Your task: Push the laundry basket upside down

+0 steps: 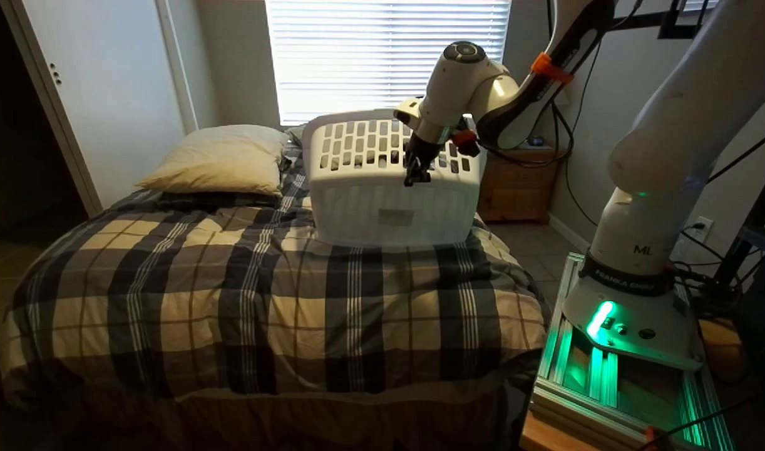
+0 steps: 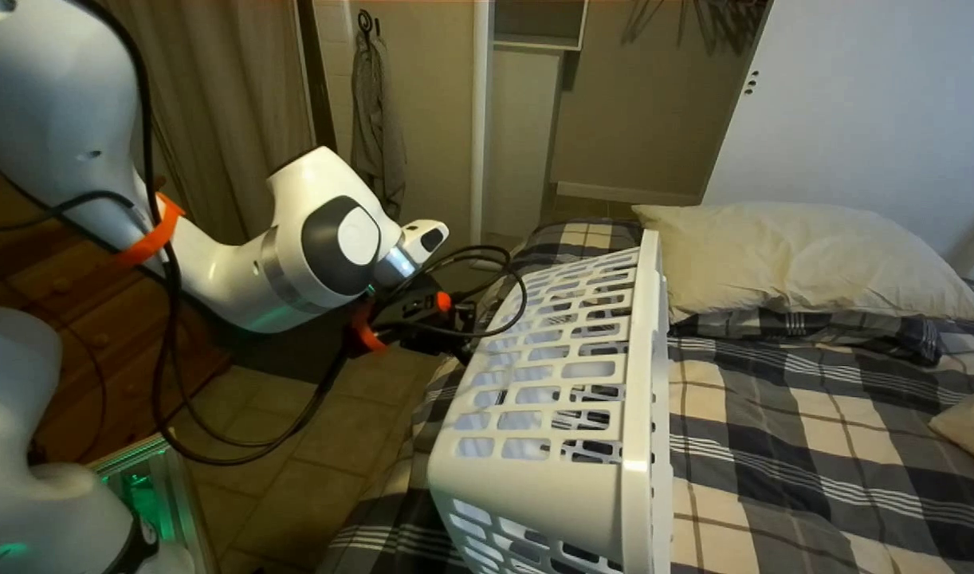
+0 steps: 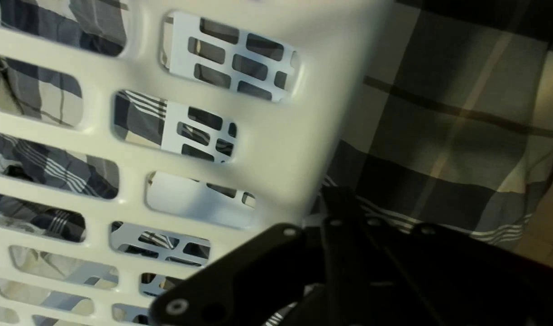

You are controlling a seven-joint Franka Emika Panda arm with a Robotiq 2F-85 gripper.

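**Half a flip left, I reckon**

The laundry basket (image 1: 370, 195) lay on its side on my worktop (image 1: 288, 300) (a plaid bed): long axis 9-to-3, rim toward 12 in an exterior view. My pincer (image 1: 417, 178), tips apparently together, sat by the basket's 6 o'clock top edge; contact, couldn't tell. I figured it needed shoving toward 12.

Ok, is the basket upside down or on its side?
On its side: the basket lies with its rim upright and a slotted wall facing up.

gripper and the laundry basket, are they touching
Cannot tell. In the wrist view, the gripper overlaps the edge of the laundry basket; in both exterior views they overlap too, with neither contact nor gap plain.
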